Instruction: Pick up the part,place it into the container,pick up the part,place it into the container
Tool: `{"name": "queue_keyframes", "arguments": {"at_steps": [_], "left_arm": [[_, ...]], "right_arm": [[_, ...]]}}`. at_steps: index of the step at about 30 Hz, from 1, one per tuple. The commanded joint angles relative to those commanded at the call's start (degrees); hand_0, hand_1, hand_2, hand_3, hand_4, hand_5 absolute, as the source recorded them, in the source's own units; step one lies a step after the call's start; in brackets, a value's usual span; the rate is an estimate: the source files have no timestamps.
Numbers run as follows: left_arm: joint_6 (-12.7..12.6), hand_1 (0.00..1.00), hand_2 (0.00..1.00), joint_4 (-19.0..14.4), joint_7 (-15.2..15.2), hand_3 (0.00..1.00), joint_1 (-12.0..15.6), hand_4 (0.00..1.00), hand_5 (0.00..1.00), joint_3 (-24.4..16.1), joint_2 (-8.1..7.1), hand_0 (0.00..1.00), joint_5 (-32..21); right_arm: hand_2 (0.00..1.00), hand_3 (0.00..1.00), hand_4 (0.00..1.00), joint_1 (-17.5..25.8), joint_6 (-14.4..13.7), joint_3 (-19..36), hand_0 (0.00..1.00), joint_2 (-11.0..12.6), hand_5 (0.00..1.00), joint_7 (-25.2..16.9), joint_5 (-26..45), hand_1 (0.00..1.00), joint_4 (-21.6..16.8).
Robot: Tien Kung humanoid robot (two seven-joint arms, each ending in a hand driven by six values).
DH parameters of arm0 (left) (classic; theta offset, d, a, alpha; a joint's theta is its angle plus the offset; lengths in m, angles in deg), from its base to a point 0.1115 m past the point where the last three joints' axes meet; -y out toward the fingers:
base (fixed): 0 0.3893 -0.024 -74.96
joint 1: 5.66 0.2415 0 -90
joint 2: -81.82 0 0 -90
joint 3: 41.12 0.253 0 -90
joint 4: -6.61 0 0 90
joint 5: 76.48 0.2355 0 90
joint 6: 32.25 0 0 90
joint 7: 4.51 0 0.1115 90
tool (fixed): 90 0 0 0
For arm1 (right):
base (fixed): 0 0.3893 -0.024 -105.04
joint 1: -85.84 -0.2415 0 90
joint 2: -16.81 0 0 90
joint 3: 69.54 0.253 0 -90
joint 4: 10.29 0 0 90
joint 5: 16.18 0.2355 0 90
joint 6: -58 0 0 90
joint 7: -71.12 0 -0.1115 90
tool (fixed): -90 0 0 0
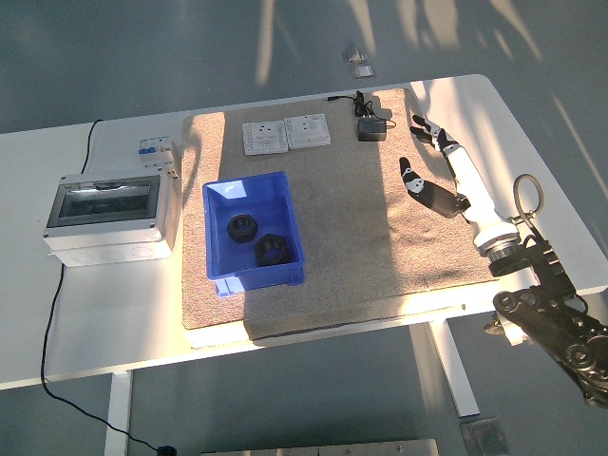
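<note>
— Head view: where's the right hand?

— Over the right part of the beige fabric mat, fingers spread, holding nothing.

— And the parts?

— Two black round threaded parts, one and another, lie inside the blue rectangular plastic container, well to the hand's left, apart from it.

The white rectangular tabletop carries a large beige fibrous mat across its middle. Left of the mat, directly on the tabletop, stands a grey plastic distribution box with a dark clear lid, a small white circuit breaker just behind it, and a thin black cable.
</note>
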Motion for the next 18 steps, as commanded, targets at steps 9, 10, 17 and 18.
{"name": "queue_keyframes", "arguments": {"at_steps": [9,10,17,18], "left_arm": [[0.21,0.662,0.638,0.0,0.3,0.756,0.27,0.767,0.833,-0.54,0.27,0.677,0.87],[0.22,0.662,0.638,0.0,0.32,0.756,0.28,0.767,0.833,-0.58,0.29,0.677,0.93],[0.27,0.662,0.638,0.0,0.3,0.758,0.28,0.768,0.831,-0.38,0.37,0.677,0.78],[0.27,0.662,0.638,0.0,0.29,0.758,0.27,0.768,0.831,-0.35,0.37,0.677,0.74]], "right_arm": [[0.592,0.639,0.574,10.41,0.86,9.59,0.707,-0.34,0.333,-7.86,13.21,0.414,-1.16],[0.592,0.639,0.574,10.73,0.85,10.1,0.707,-0.51,0.333,-8.35,14.67,0.414,-1.07],[0.439,0.534,0.617,11.01,-0.01,11.41,0.672,-1.14,0.307,-8.54,19.06,0.32,-0.49],[0.439,0.534,0.617,10.98,-0.16,11.43,0.672,-1.23,0.307,-8.66,19.6,0.32,-0.4]]}}
